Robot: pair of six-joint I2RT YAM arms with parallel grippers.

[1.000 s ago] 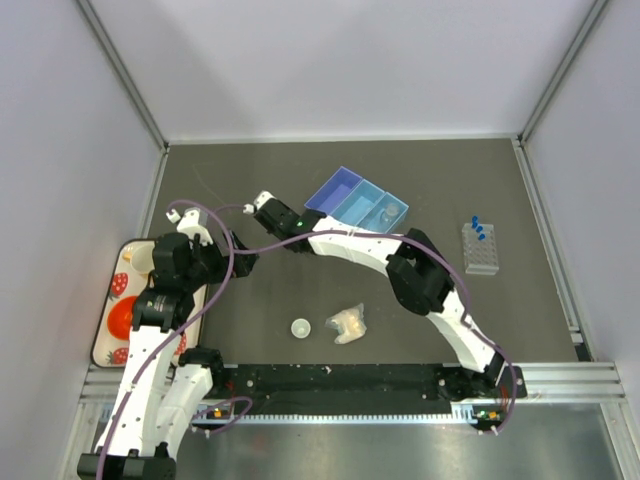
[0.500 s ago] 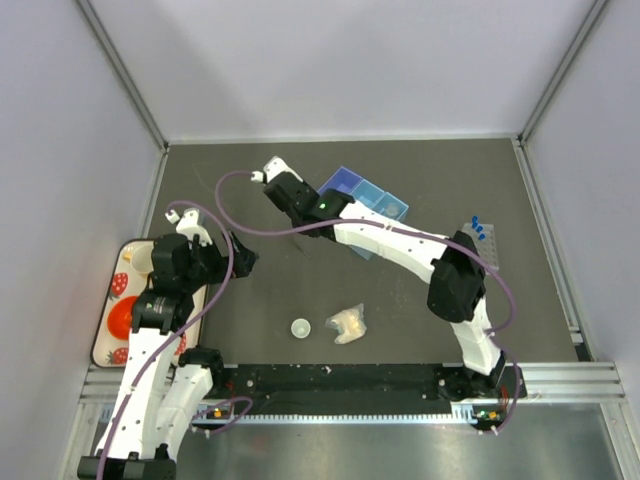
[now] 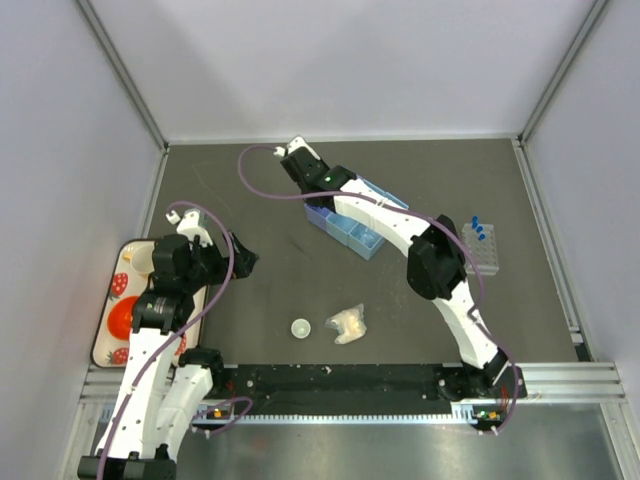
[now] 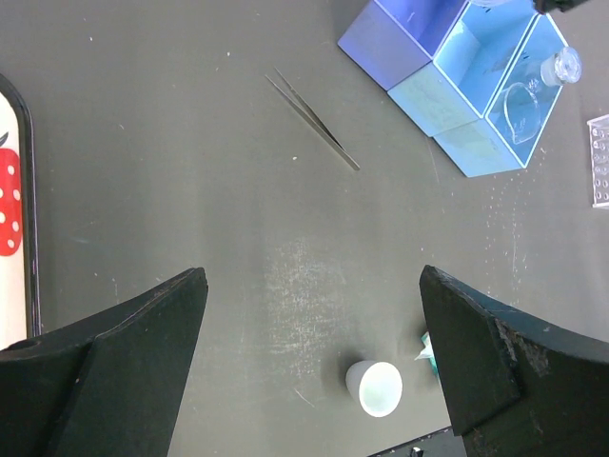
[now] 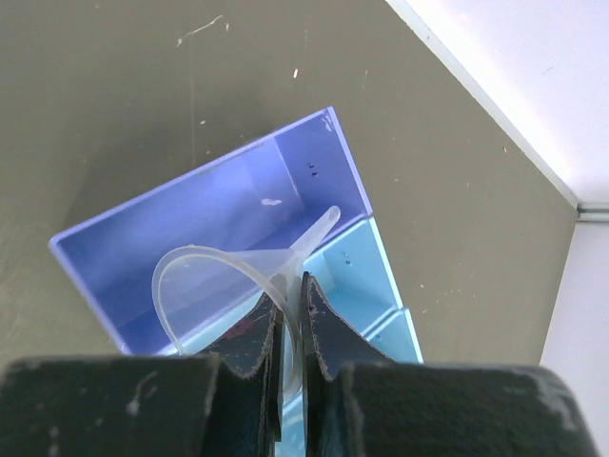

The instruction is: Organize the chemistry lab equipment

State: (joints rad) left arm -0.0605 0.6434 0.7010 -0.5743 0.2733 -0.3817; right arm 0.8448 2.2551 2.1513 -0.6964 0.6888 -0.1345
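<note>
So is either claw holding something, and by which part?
The right claw pinches a clear funnel by its cone wall; the left claw is open, empty.

A strawberry-print tray [image 3: 112,300] lies at the far left edge of the dark grey bench [image 3: 270,300], just inside the white side wall [image 3: 60,150]. On it stand an orange bowl [image 3: 122,318] and, further back, a cream cup [image 3: 135,258] that is partly hidden. The left wrist view catches only the tray's black-rimmed edge and one red strawberry [image 4: 8,205], beside a stretch of bench marked with pale scuffs and specks [image 4: 295,276], while white panels in aluminium frame posts [image 3: 120,70] close the enclosure at the back and on both sides.
</note>
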